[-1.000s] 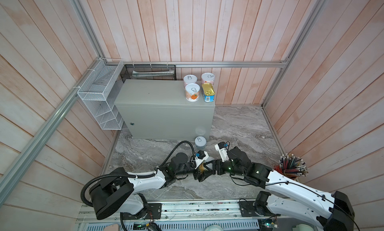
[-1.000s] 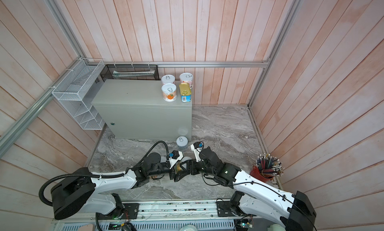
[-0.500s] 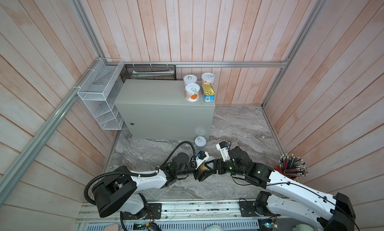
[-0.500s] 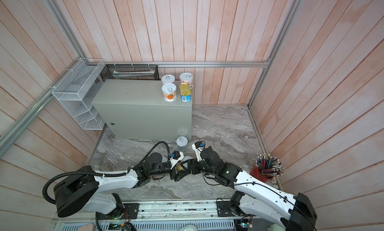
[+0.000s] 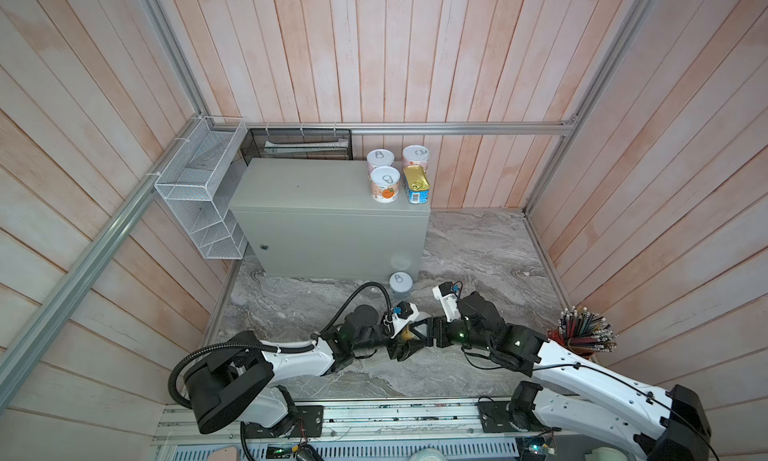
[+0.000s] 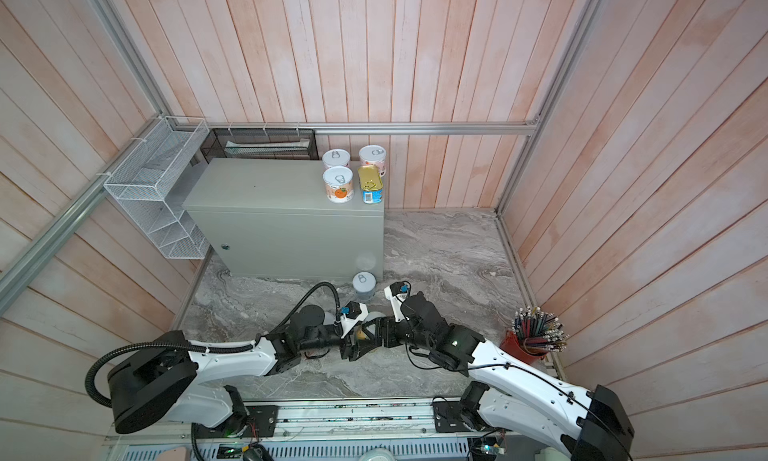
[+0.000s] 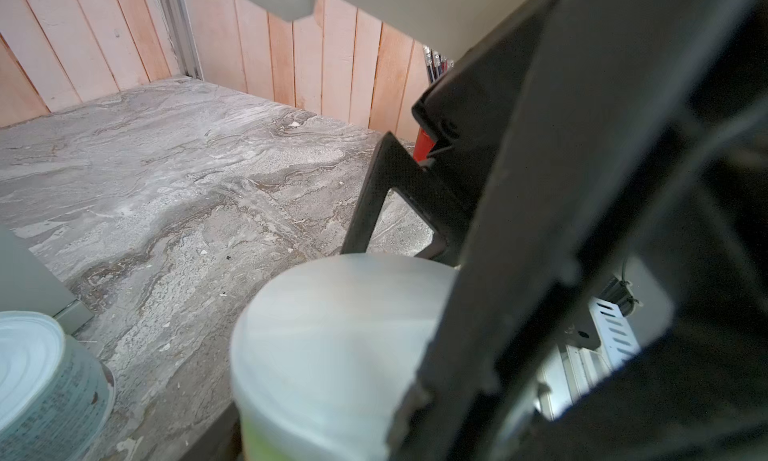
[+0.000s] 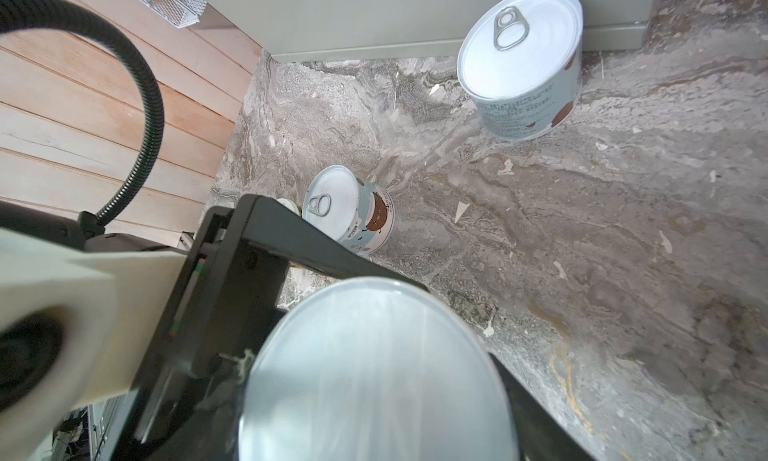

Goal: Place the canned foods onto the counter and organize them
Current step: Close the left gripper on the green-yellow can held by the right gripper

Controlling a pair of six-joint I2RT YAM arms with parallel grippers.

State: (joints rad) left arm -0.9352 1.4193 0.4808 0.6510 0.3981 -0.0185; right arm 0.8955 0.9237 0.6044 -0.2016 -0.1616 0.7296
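Left gripper and right gripper of mine meet face to face, low over the marble surface, at the front middle in both top views. My left arm lies stretched and almost level, with its forearm going toward the middle. My right arm comes in from the opposite side in the same low way, with the elbow bent behind it.

The right gripper has its fingers on two sides of the plain-lid can and holds it. The left gripper reaches around this same can from the other side. One finger lies along the can's wall in the left wrist view, but whether it already presses I cannot tell.

Compared with one second ago, both arms are nearly at the same place, and the left fingers have come closer together around the can.

Just beside the left gripper, the brown-label can stands on the marble. Farther out, the pull-tab can stands at the foot of the counter, near its front right corner. On the counter's top, at the rear right corner, three round cans and the gold-topped tin stand close together in two rows. The red cup of pencils is well apart, at the right wall.
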